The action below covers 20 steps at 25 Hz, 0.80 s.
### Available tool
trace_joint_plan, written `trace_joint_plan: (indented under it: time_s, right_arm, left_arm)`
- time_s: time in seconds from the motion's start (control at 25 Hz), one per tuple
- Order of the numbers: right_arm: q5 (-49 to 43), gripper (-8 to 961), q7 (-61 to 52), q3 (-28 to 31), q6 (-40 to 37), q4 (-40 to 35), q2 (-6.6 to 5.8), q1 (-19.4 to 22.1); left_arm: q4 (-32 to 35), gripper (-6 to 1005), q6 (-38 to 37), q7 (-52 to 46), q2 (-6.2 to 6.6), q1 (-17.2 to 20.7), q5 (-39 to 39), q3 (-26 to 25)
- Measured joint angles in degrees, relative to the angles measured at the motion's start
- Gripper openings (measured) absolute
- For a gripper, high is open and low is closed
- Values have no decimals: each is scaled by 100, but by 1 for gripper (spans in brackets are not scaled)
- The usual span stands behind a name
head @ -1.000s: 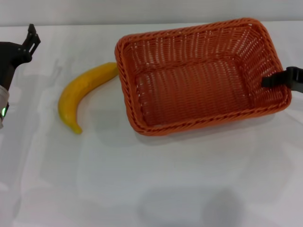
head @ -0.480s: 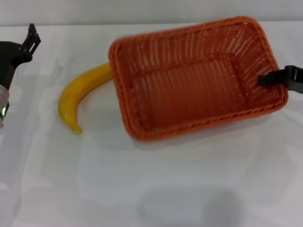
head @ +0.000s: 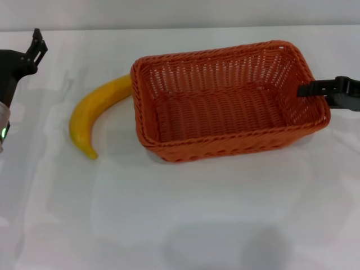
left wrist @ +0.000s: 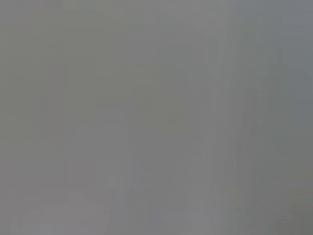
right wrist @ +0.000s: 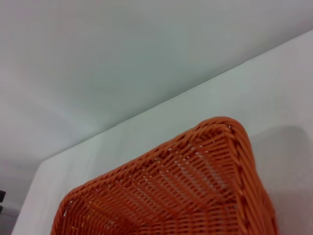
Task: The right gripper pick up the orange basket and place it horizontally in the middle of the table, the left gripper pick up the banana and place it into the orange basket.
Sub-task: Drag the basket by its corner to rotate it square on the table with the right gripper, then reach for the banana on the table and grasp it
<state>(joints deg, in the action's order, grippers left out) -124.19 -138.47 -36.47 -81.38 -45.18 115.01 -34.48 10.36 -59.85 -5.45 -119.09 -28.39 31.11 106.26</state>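
The orange basket (head: 225,147) sits in the middle of the white table (head: 191,219), its long sides running left to right. My right gripper (head: 306,89) is opening on the basket's right short wall, with one black finger showing inside the rim. The right wrist view looks along the braided rim of the orange basket (right wrist: 234,147) from close by. The yellow banana (head: 90,115) lies left of the basket, and its upper end meets the basket's left rim. My left gripper (head: 35,49) is parked at the far left edge, apart from the banana.
The left wrist view shows only a flat grey surface. Bare white tabletop stretches in front of the basket and the banana. The table's back edge (head: 180,28) runs just behind the basket.
The basket has swung round from a slanted pose to lie level, left to right, carried by my right gripper, which shifted left and back. The banana and left arm stayed put.
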Motion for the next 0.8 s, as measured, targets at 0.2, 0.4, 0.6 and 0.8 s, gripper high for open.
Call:
trace_joint_plan:
  time_s: [0.2,0.4,0.6,0.8]
  right_arm:
    - [126,568,175,0,2,87,2,28]
    - [316,677,524,24,14,88,3,72]
    - [460,801,834,73,182,96,-25,83]
    - [590,862,1193,73,529,142,-75,65]
  left_arm:
    - [-8,892,0,0,0,0,0,0]
    - [-7,892,0,0,0,0,0,0]
    - [16,893,0,0,0,0,0,0]
    - [33,893,0,0,0,0,29,0]
